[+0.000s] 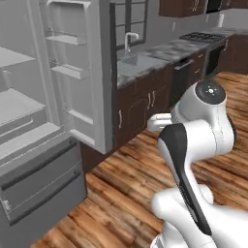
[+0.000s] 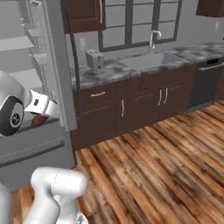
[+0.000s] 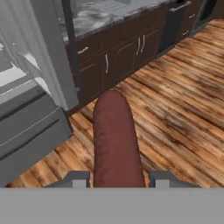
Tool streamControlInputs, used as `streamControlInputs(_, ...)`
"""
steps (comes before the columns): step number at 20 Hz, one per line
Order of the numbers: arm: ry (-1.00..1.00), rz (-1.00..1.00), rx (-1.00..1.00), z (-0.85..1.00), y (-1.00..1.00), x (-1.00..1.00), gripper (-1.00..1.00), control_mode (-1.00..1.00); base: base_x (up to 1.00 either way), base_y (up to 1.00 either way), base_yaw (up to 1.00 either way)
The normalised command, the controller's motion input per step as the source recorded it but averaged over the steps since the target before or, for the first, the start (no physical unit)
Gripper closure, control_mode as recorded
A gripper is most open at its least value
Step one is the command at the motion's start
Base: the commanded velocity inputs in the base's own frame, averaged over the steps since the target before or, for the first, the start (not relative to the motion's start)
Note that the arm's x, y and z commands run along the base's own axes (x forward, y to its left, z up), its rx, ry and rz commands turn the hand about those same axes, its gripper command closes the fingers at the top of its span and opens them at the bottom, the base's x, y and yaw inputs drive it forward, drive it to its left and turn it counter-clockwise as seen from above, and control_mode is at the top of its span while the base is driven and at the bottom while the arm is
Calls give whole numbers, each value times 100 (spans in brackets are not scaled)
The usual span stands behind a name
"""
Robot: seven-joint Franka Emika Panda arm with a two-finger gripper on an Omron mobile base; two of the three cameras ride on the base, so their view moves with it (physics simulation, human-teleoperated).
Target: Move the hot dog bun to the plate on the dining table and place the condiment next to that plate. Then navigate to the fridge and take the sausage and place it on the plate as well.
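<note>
The sausage [image 3: 114,140], a dark red cylinder, sticks out between my two fingertips in the hand view, and my gripper [image 3: 118,179] is shut on it. It hangs above the wooden floor just outside the fridge [image 3: 26,122]. In the right base view the sausage [image 2: 39,119] shows as a small red end under my white hand, in front of the fridge's lower drawer. The fridge [image 1: 29,111] stands open, with its door [image 1: 77,72] swung out and bare shelves inside. The hot dog bun, the plate, the dining table and the condiment are out of view.
A dark wooden wall counter [image 2: 131,105] with a marbled top, a sink [image 2: 151,59] and a toaster [image 2: 94,59] runs right of the fridge. A dishwasher [image 2: 205,83] and a stove [image 1: 201,36] lie further along. Open wooden floor [image 2: 166,166] spreads to the right.
</note>
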Motion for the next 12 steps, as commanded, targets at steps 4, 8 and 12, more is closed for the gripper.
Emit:
streamControlInputs(4,0,0,0,0,0,0,100,100,-70,-1,-79)
streamControlInputs(8,0,0,0,0,0,0,100,100,-78,-13,-72)
streamControlInputs(12,0,0,0,0,0,0,100,100,-94,-34,-62)
